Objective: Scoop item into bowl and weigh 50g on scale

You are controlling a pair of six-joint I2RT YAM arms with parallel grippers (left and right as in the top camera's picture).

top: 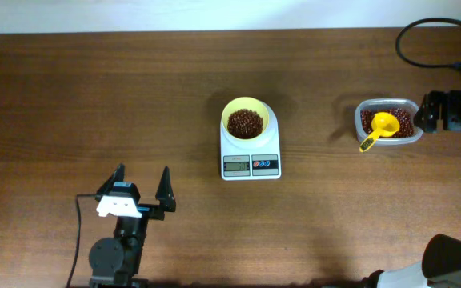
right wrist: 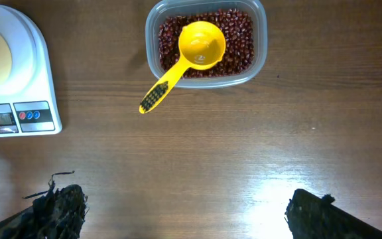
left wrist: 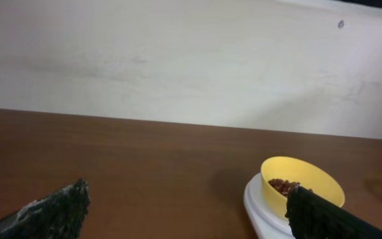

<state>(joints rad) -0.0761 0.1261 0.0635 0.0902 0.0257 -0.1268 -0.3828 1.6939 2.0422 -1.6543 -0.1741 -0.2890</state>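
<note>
The pale-yellow bowl (top: 245, 107) stands on the white scale (top: 250, 152) at the table's middle, with red-brown beans (top: 245, 122) in it. The display is too small to read. More beans (top: 403, 120) fill a clear tub (top: 387, 102) at the right, and a yellow scoop (top: 382, 126) lies in it. My left gripper (top: 143, 172) is open and empty, well above the table at the front left, and in the left wrist view (left wrist: 188, 199) it faces the bowl (left wrist: 310, 179). My right gripper (right wrist: 188, 206) is open and empty, high above the table in front of the tub (right wrist: 260, 40) and the scoop (right wrist: 201, 46).
My right gripper, with a green light and a cable (top: 448, 110), shows right of the tub in the overhead view. A blurred part of the right arm (top: 454, 258) shows at the front right edge. A pale wall (left wrist: 191, 60) rises behind the table.
</note>
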